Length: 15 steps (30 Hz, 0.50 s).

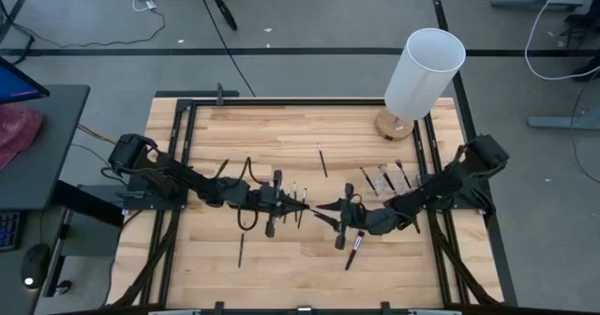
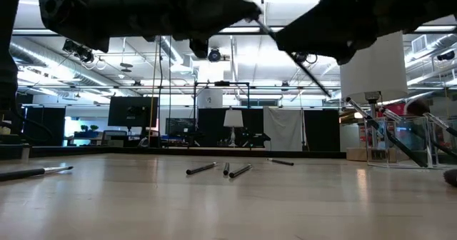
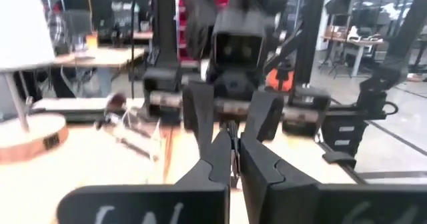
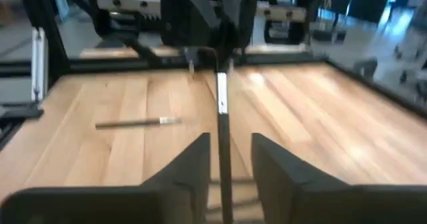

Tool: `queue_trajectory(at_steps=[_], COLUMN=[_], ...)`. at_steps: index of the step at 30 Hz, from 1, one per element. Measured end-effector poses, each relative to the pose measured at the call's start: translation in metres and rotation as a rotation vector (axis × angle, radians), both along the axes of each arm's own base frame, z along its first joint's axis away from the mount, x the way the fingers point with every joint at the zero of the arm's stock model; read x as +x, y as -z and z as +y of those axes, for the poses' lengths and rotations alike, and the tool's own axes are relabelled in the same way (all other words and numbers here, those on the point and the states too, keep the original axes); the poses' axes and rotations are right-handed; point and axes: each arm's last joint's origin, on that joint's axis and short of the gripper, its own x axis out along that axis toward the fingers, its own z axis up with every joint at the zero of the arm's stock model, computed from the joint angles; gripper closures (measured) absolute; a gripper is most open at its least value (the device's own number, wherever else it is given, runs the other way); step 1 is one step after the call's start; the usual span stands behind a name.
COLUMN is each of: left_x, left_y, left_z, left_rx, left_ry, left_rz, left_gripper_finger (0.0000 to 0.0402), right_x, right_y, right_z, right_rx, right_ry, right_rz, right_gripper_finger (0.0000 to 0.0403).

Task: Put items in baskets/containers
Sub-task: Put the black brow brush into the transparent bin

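Midair above the table's centre, the left gripper (image 1: 302,202) pinched one thin brush (image 4: 221,104) whose far end lay between the right gripper's (image 1: 330,207) spread fingers; light, stiff, slippery, best gripped mid-shaft.

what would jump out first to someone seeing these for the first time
The two dark arms meeting over the middle of the wooden table: the left pincer and right pincer face each other, and a thin dark brush with a silver ferrule runs between them. Next is the tall white cylinder on a round wooden base at the far right corner. Other thin dark brushes lie scattered on the tabletop.
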Motion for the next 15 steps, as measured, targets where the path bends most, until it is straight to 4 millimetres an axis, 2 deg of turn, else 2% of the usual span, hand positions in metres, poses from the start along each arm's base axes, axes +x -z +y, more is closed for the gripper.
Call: queue_trajectory(at_steps=[5, 9, 15], left_x=[0.006, 0.017, 0.026], left_y=[0.005, 0.002, -0.007], left_z=[0.013, 0.015, 0.006], left_rx=[-0.075, -0.071, -0.006], left_ry=[-0.046, -0.065, -0.058], left_rz=[0.093, 0.179, 0.249], left_gripper_finger=[0.039, 0.0388, 0.0385], right_x=[0.006, 0.02, 0.031], right_y=[-0.025, -0.037, -0.029], right_z=[0.003, 0.0, -0.009], right_rx=[-0.003, -0.014, -0.022], right_ry=[0.002, 0.053, 0.098], right_rz=[0.141, 0.259, 0.333], right_gripper_finger=[0.0232, 0.0219, 0.0237])
